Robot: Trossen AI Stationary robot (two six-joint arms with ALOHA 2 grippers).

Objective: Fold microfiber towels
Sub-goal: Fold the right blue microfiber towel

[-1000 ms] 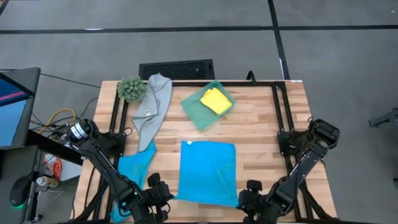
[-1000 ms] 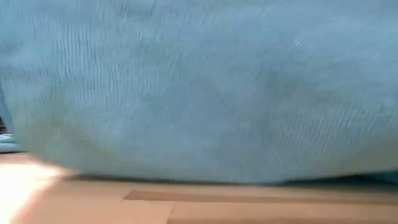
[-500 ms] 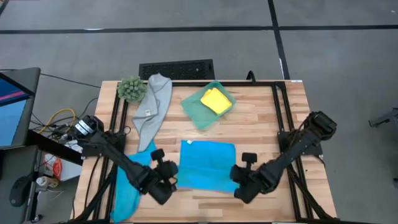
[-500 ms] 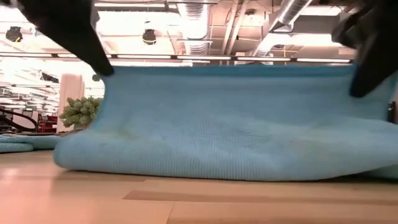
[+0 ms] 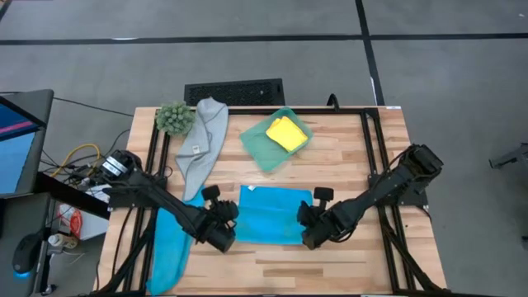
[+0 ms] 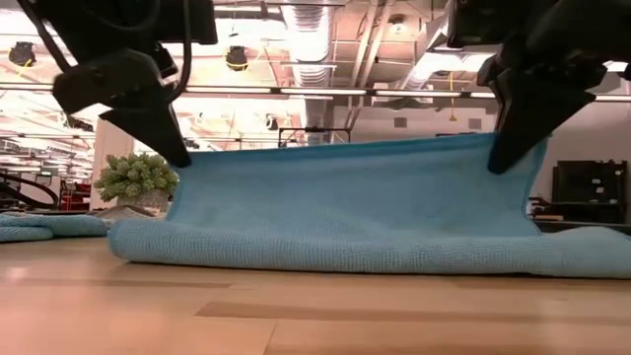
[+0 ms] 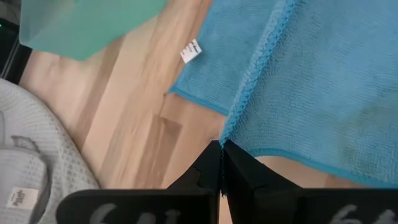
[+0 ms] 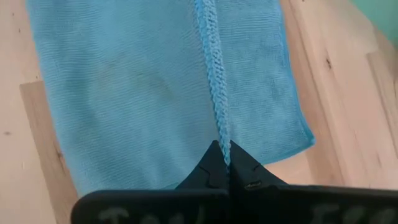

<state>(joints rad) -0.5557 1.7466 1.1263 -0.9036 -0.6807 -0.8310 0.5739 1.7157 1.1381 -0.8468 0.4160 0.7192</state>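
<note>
Pinching blue towel (image 5: 268, 216) corners: left claw (image 5: 224, 221), right claw (image 5: 307, 223); tag (image 7: 191, 51) unreadable.

no legible text; tags on grey towel (image 7: 17, 198) and blue towel (image 7: 298, 81) unreadable.

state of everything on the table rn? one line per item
Left gripper: shut on the blue towel's corner.
Right gripper: shut on the other near corner.
Blue towel: half folded, near edge lifted over the far half.
Second blue towel: limp, unfolded.
Grey towel: crumpled, unfolded.
Yellow towel: folded, in the tray.
Green tray: holds the yellow towel.
</note>
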